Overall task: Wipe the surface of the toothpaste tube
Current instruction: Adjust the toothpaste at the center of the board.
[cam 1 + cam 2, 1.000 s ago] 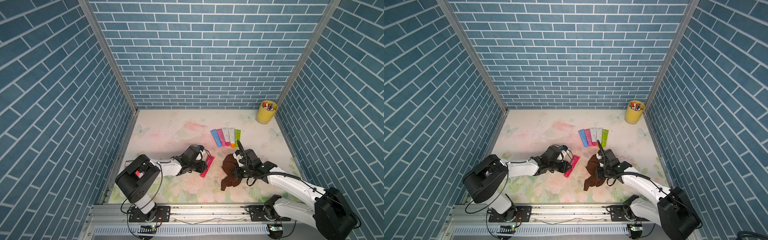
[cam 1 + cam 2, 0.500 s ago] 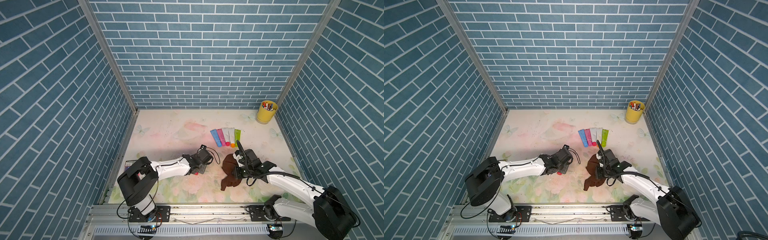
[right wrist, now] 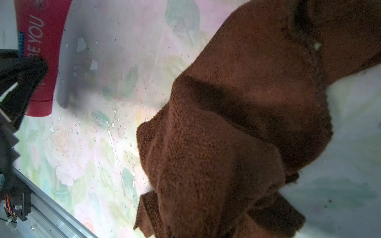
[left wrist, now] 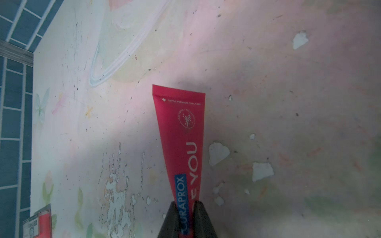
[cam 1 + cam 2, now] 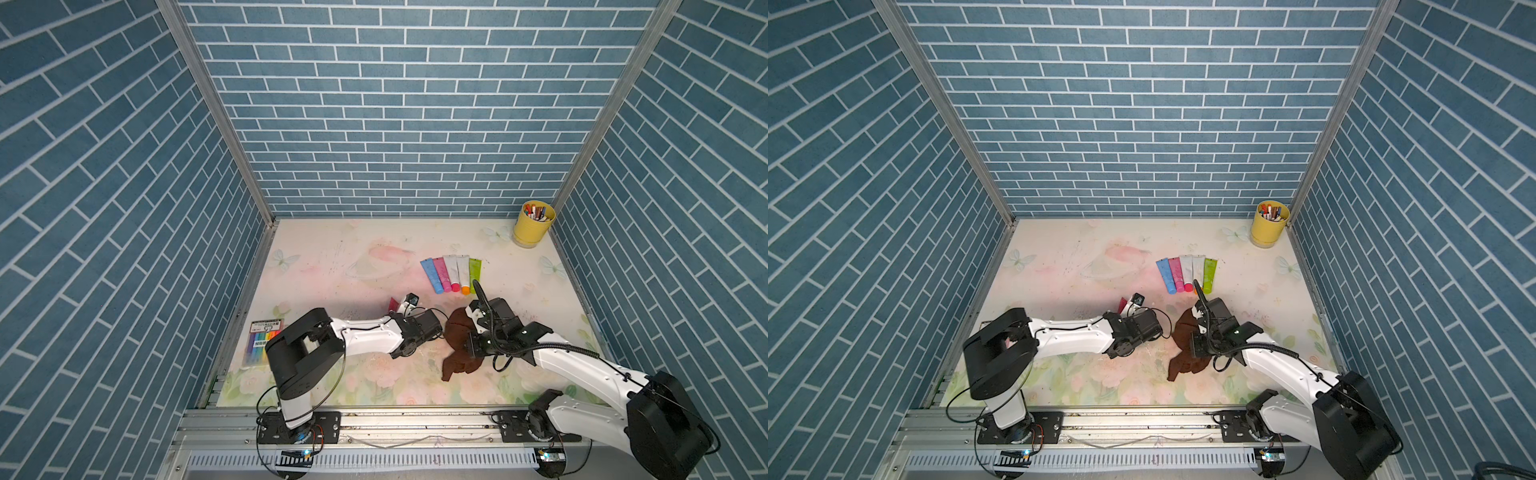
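six tubes (image 5: 441,274), one cloth (image 5: 457,332), one cup (image 5: 532,228)

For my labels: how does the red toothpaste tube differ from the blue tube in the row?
The red toothpaste tube is gripped by the left gripper and raised; the blue tube lies flat on the table. The red toothpaste tube is alone; the blue tube lies in a row of five. Both are slim squeeze tubes.
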